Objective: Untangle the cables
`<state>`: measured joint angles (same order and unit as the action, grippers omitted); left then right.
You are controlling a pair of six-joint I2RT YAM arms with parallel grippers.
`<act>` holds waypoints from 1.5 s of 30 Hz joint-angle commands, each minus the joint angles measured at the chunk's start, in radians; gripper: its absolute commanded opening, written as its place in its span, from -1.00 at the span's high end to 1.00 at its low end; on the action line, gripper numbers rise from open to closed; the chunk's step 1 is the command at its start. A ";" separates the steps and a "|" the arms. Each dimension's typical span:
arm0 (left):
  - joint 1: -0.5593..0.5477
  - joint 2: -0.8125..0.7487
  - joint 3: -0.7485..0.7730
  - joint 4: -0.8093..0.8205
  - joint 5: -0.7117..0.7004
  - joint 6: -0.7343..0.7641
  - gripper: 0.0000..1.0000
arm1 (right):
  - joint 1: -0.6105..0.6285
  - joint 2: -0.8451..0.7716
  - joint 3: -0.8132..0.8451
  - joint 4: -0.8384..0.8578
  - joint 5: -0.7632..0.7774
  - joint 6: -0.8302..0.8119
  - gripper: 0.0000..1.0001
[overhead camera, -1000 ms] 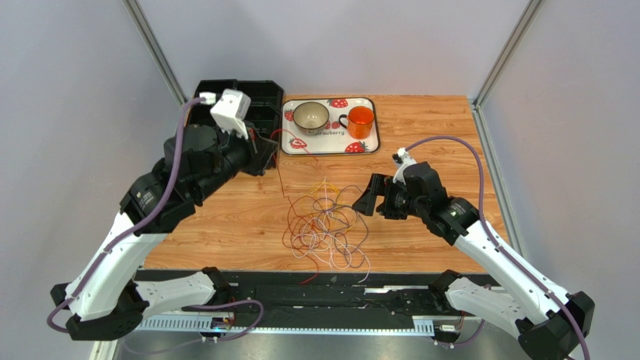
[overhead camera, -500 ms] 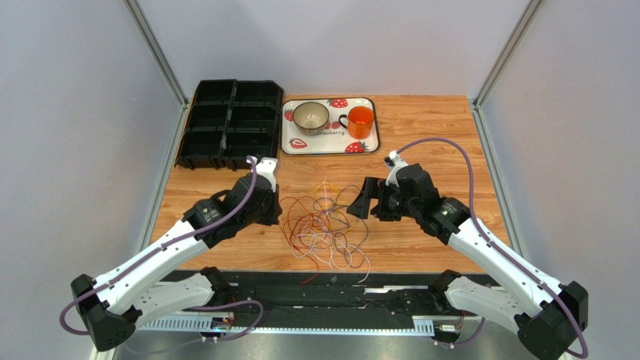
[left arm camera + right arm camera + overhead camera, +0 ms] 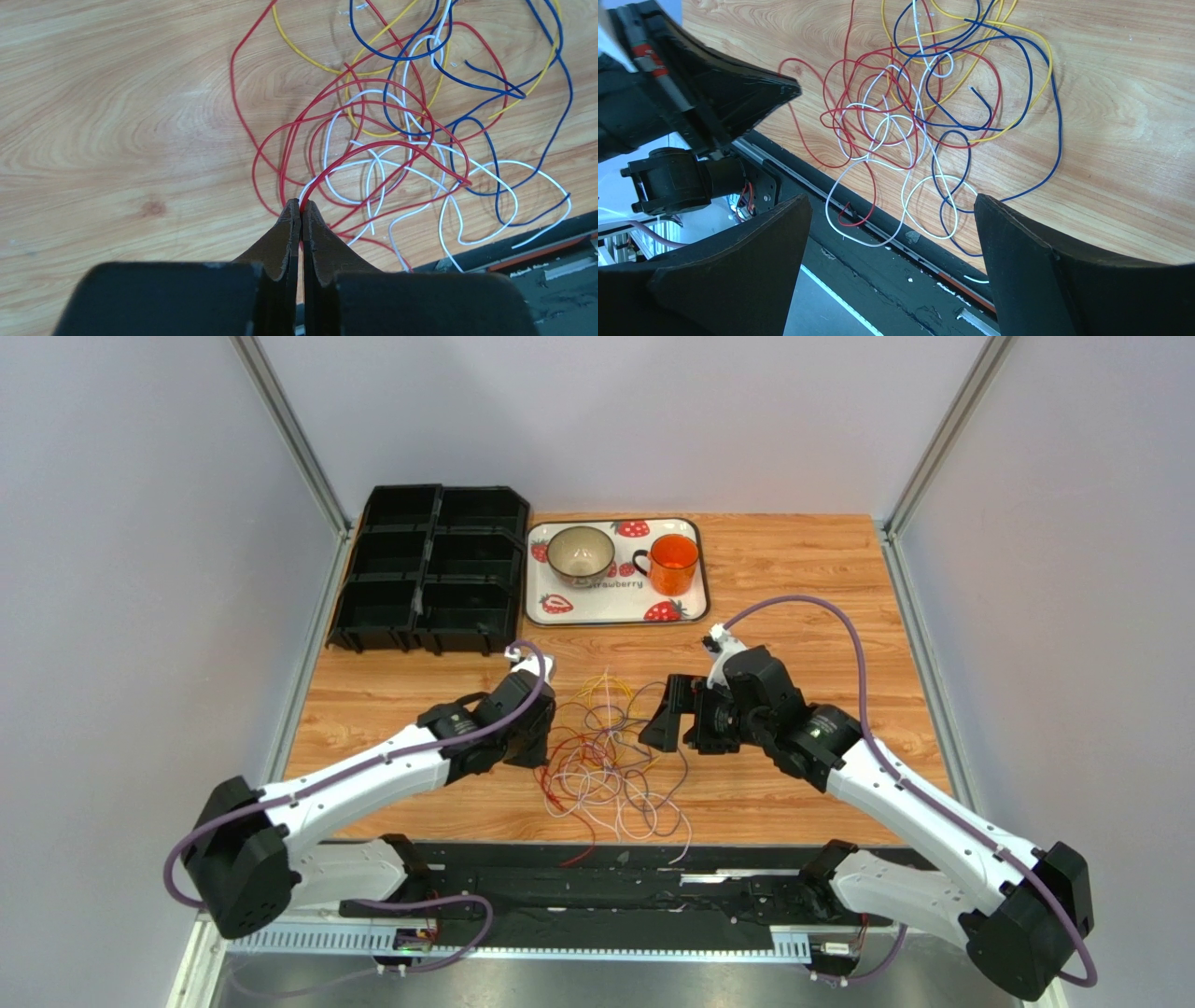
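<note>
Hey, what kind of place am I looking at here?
Probably a robotics lab test cell: a left arm and right arm bolted to a wooden table, plain grey walls boxing it in, and staged props like tangled cables, black bins and a strawberry tray.

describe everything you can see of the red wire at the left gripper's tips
A thin, glossy red wire, plastic-coated by the look, is pinched between the shut tips of the left gripper. From there it arcs up and to the right, crossing the other cables in the loose tangle lying on the wooden table.
</note>
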<state>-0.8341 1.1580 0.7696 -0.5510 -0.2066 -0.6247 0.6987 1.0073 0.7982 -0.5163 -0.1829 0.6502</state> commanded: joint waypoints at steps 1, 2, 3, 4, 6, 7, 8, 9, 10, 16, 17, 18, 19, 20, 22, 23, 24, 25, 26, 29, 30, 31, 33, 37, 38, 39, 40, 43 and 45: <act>-0.023 0.078 0.000 0.125 0.007 -0.007 0.92 | 0.008 -0.010 -0.008 0.035 0.031 -0.003 -0.82; -0.031 0.089 0.002 0.134 0.006 -0.006 0.90 | 0.007 -0.009 -0.008 0.033 0.030 -0.006 -0.82; -0.033 0.103 0.005 0.138 0.004 -0.007 0.85 | 0.010 -0.007 -0.007 0.035 0.030 -0.006 -0.82; -0.033 0.108 0.000 0.140 0.006 -0.012 0.82 | 0.010 -0.006 -0.007 0.033 0.030 -0.007 -0.82; -0.033 0.114 -0.007 0.145 0.007 -0.018 0.71 | 0.010 -0.003 -0.007 0.035 0.031 -0.008 -0.82; -0.033 0.115 -0.012 0.143 0.016 -0.026 0.65 | 0.010 -0.004 -0.008 0.033 0.031 -0.011 -0.82; -0.034 0.111 -0.016 0.151 0.024 -0.027 0.57 | 0.009 -0.003 -0.011 0.035 0.033 -0.012 -0.82; -0.034 0.106 -0.030 0.157 0.032 -0.030 0.54 | 0.010 0.001 -0.013 0.035 0.036 -0.014 -0.82; -0.036 0.098 -0.038 0.161 0.042 -0.038 0.50 | 0.009 0.001 -0.014 0.035 0.037 -0.014 -0.82; -0.039 0.046 -0.061 0.174 0.055 -0.037 0.36 | 0.010 0.016 -0.017 0.044 0.036 -0.017 -0.82; -0.039 0.040 -0.059 0.171 0.056 -0.032 0.35 | 0.010 0.019 -0.017 0.044 0.034 -0.015 -0.82; -0.039 0.039 -0.056 0.168 0.058 -0.032 0.35 | 0.010 0.020 -0.017 0.045 0.034 -0.018 -0.82; -0.039 0.037 -0.055 0.160 0.058 -0.030 0.35 | 0.010 0.020 -0.019 0.044 0.034 -0.018 -0.82; -0.040 0.032 -0.053 0.158 0.061 -0.029 0.34 | 0.010 0.020 -0.017 0.044 0.034 -0.018 -0.82; -0.040 0.028 -0.053 0.157 0.068 -0.027 0.34 | 0.010 0.019 -0.019 0.042 0.037 -0.020 -0.82; -0.040 0.014 -0.055 0.157 0.072 -0.026 0.33 | 0.010 0.017 -0.020 0.042 0.037 -0.020 -0.82; -0.042 0.006 -0.056 0.160 0.075 -0.021 0.29 | 0.010 0.017 -0.021 0.044 0.039 -0.020 -0.82; -0.042 -0.001 -0.058 0.161 0.079 -0.018 0.28 | 0.010 0.017 -0.022 0.044 0.039 -0.020 -0.82; -0.042 -0.012 -0.062 0.163 0.087 -0.012 0.24 | 0.009 0.019 -0.021 0.041 0.039 -0.020 -0.82; -0.043 -0.014 -0.066 0.158 0.105 0.003 0.16 | 0.010 0.020 -0.020 0.042 0.039 -0.021 -0.82; -0.043 -0.014 -0.070 0.160 0.111 0.008 0.16 | 0.010 0.019 -0.022 0.042 0.039 -0.021 -0.82; -0.043 -0.012 -0.073 0.163 0.111 0.010 0.16 | 0.009 0.020 -0.024 0.045 0.037 -0.021 -0.82; -0.043 0.002 -0.081 0.169 0.118 0.006 0.15 | 0.010 0.022 -0.022 0.048 0.033 -0.018 -0.82; -0.048 0.043 -0.086 0.186 0.116 0.002 0.15 | 0.012 0.025 -0.022 0.047 0.030 -0.018 -0.82; -0.049 0.051 -0.087 0.189 0.116 0.002 0.15 | 0.012 0.024 -0.022 0.047 0.030 -0.020 -0.82; -0.051 0.058 -0.087 0.194 0.118 0.002 0.14 | 0.012 0.024 -0.024 0.045 0.031 -0.020 -0.82; -0.057 0.066 -0.085 0.203 0.119 0.002 0.14 | 0.012 0.022 -0.024 0.047 0.033 -0.020 -0.82; -0.068 0.097 -0.081 0.210 0.110 0.003 0.13 | 0.012 0.020 -0.027 0.045 0.036 -0.021 -0.82; -0.071 0.114 -0.076 0.210 0.102 0.002 0.13 | 0.010 0.022 -0.028 0.044 0.036 -0.023 -0.82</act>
<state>-0.8913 1.2488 0.6853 -0.3820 -0.1017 -0.6373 0.7044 1.0283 0.7792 -0.5098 -0.1581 0.6415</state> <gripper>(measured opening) 0.434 0.909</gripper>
